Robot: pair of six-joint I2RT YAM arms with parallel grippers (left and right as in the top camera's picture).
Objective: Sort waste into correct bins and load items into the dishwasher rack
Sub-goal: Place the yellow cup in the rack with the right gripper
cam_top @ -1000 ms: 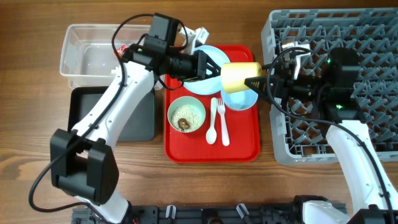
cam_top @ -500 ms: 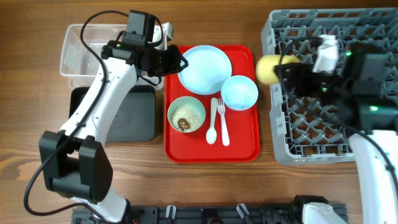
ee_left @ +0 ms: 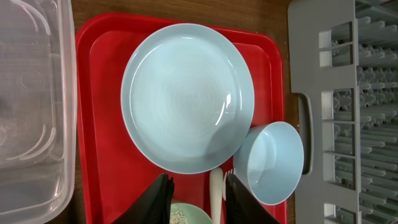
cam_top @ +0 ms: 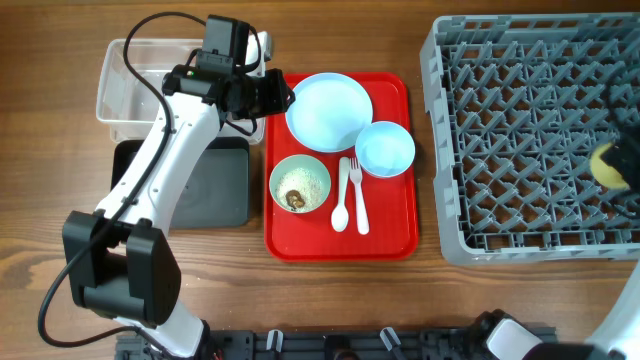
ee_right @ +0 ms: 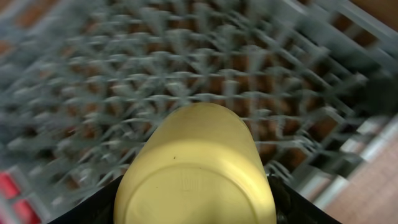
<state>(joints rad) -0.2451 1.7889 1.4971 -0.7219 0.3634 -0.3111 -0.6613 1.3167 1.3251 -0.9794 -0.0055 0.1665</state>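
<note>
left gripper (ee_left: 198, 200): partly open with nothing between its fingers (ee_left: 157, 200). It hangs over the rear left of the red tray (cam_top: 388, 232), just beside the plate's rim. It touches nothing.
right gripper (ee_right: 194, 198): clamped on the cup (ee_right: 196, 167), with a dark finger on each side of it. The cup's flat end faces the wrist camera.
cup: yellow, held over the right side of the rack (cam_top: 520, 140). In the overhead view only part of it shows at the picture's right edge. Whether it touches the pegs cannot be told, as the wrist view is blurred.
plate (cam_top: 328, 110): light blue, flat on the red tray at the rear, and bare.
blue bowl (cam_top: 385, 148): upright on the red tray, just right of the plate.
green bowl (cam_top: 300, 185): on the red tray in front of the plate, holding white crumbs (cam_top: 303, 181) and a small brown lump.
spoon (cam_top: 341, 196), fork (cam_top: 356, 197): white, lying side by side on the red tray, right of the green bowl and in front of the blue bowl. The spoon is the left one.
tub (cam_top: 125, 85): clear, at the rear left of the table (cam_top: 60, 200), partly under the left arm.
black tray (cam_top: 205, 190): just in front of the tub, left of the red tray.
rack: grey and pegged, right of the red tray.
</note>
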